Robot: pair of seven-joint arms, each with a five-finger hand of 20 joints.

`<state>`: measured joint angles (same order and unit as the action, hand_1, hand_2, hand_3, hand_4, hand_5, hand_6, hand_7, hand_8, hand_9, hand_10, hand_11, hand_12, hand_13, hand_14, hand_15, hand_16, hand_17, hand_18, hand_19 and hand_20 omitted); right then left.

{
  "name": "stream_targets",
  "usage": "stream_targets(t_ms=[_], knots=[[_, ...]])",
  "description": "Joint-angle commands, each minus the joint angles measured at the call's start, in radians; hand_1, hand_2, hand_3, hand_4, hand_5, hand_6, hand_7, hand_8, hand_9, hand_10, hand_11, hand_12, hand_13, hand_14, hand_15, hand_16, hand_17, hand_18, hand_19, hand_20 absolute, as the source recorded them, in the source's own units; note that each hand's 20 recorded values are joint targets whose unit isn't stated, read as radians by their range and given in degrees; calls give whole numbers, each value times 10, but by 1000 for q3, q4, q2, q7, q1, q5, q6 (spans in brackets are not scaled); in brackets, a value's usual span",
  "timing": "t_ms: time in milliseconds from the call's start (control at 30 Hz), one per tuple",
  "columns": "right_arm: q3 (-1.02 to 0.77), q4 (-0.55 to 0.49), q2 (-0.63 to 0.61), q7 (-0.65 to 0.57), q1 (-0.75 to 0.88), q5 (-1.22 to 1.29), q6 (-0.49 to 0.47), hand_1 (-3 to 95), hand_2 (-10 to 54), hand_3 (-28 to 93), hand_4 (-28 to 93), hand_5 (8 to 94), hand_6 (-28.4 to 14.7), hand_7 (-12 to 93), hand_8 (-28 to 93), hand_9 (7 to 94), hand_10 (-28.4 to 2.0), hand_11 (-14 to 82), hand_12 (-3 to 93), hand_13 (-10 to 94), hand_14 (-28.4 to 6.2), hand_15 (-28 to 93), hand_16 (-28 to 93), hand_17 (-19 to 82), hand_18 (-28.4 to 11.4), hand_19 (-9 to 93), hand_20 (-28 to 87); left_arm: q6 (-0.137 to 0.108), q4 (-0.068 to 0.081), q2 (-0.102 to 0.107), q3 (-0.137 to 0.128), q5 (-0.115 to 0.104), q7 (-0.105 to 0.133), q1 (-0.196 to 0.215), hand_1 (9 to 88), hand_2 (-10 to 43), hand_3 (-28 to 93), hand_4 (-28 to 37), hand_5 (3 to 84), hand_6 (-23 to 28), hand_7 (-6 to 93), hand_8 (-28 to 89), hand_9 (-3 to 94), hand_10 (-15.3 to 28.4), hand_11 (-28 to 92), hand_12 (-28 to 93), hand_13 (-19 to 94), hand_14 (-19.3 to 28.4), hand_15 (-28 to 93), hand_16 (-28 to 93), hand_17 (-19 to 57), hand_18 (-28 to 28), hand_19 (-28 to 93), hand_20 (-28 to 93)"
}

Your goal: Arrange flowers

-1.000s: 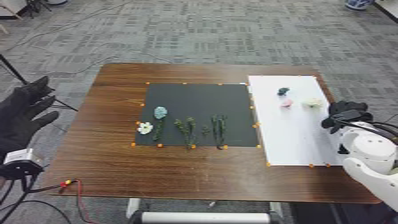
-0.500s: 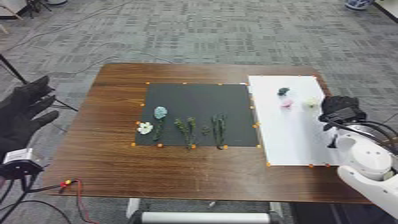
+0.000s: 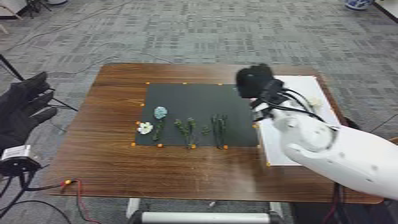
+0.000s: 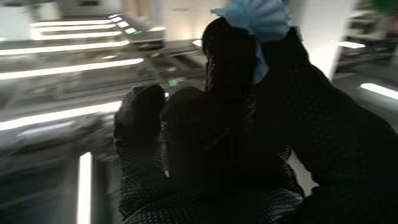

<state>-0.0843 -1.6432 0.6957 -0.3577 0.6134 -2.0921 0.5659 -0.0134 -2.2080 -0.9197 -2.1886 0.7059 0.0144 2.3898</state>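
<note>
In the head view my right hand (image 3: 257, 82) is over the black mat's upper right corner, beside the white board (image 3: 280, 159). A light blue flower (image 4: 259, 17) is pinched between thumb and finger of that hand (image 4: 233, 115) in the right wrist view. On the black mat (image 3: 197, 95) lie a pale blue flower (image 3: 161, 112) with a stem, a white flower (image 3: 145, 128) and several green stems (image 3: 219, 131). A cream flower (image 3: 314, 102) is on the white board, partly behind the right arm. My left hand (image 3: 25, 107) is open, off the table's left side.
Small orange markers edge the mat and board on the brown wooden table (image 3: 107, 165). A red and black cable (image 3: 73, 184) lies at the table's near left corner. The right arm crosses the board from the lower right.
My right hand has swung left and away from me, from the board's right edge to the mat's far right corner. Its arm now covers the pink flower's place. The left hand has barely moved.
</note>
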Motion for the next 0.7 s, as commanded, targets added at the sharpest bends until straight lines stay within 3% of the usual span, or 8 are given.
stream_targets(t_ms=[33, 133, 233, 267, 333, 433, 600, 700], knots=[[232, 175, 383, 2, -337, 30, -61, 501, -95, 839, -283, 774, 47, 411, -34, 861, -34, 226, 496, 720, -44, 748, 386, 343, -189, 814, 537, -7, 8, 28, 29, -3, -6, -28, 326, -47, 404, -283, 178, 12, 181, -78, 108, 80, 158, 210, 18, 107, 330, -45, -137, 192, 305, 104], [307, 219, 435, -29, -360, 17, -91, 502, -95, 838, -283, 775, 48, 411, -38, 863, -35, 222, 492, 719, -44, 750, 384, 343, -188, 812, 537, -4, 10, 40, 42, 6, -4, -46, 324, -48, 409, -283, 178, 12, 182, -77, 108, 79, 157, 210, 17, 107, 331, -44, -137, 192, 304, 104], [335, 246, 481, -37, -358, 12, -127, 502, -95, 835, -283, 776, 51, 411, -43, 865, -36, 217, 489, 718, -43, 752, 382, 342, -188, 810, 538, -6, 6, 39, 41, 8, 0, -45, 323, -47, 410, -283, 178, 12, 181, -78, 108, 79, 157, 211, 18, 108, 333, -44, -136, 192, 304, 104], [311, 278, 497, -12, -336, 2, -144, 502, -95, 834, -283, 776, 52, 412, -44, 866, -35, 215, 488, 718, -44, 752, 381, 342, -188, 810, 538, -9, 22, 54, 58, 8, -13, -78, 324, -47, 409, -283, 178, 12, 181, -78, 108, 79, 157, 211, 17, 108, 333, -44, -136, 192, 304, 104], [313, 267, 496, -22, -319, 1, -141, 501, -95, 833, -283, 778, 54, 411, -46, 867, -35, 212, 486, 718, -44, 753, 379, 343, -188, 809, 538, -7, 24, 67, 60, 4, -9, -85, 325, -47, 407, -283, 178, 12, 181, -77, 108, 79, 158, 212, 18, 108, 333, -44, -136, 192, 304, 104], [255, 244, 473, -13, -249, -33, -183, 500, -95, 834, -283, 779, 56, 411, -48, 871, -35, 207, 484, 717, -44, 755, 377, 341, -187, 808, 539, 13, 44, 113, 72, -8, -30, -122, 321, -50, 415, -283, 179, 12, 182, -78, 109, 80, 159, 211, 18, 109, 334, -46, -135, 192, 304, 104], [195, 252, 458, 1, -158, -76, -229, 500, -95, 834, -283, 779, 56, 411, -49, 873, -36, 202, 486, 716, -44, 757, 374, 340, -187, 807, 540, 50, 94, 209, 153, -8, -59, -267, 301, -55, 457, -283, 179, 12, 184, -79, 109, 80, 162, 209, 18, 109, 333, -47, -136, 193, 305, 104], [189, 262, 459, -5, -128, -87, -251, 500, -95, 833, -283, 780, 55, 409, -51, 874, -38, 199, 486, 714, -44, 758, 374, 339, -188, 806, 540, 76, 114, 246, 197, -9, -77, -350, 298, -56, 462, -283, 179, 12, 184, -80, 109, 79, 162, 208, 17, 109, 331, -47, -136, 193, 306, 103]])
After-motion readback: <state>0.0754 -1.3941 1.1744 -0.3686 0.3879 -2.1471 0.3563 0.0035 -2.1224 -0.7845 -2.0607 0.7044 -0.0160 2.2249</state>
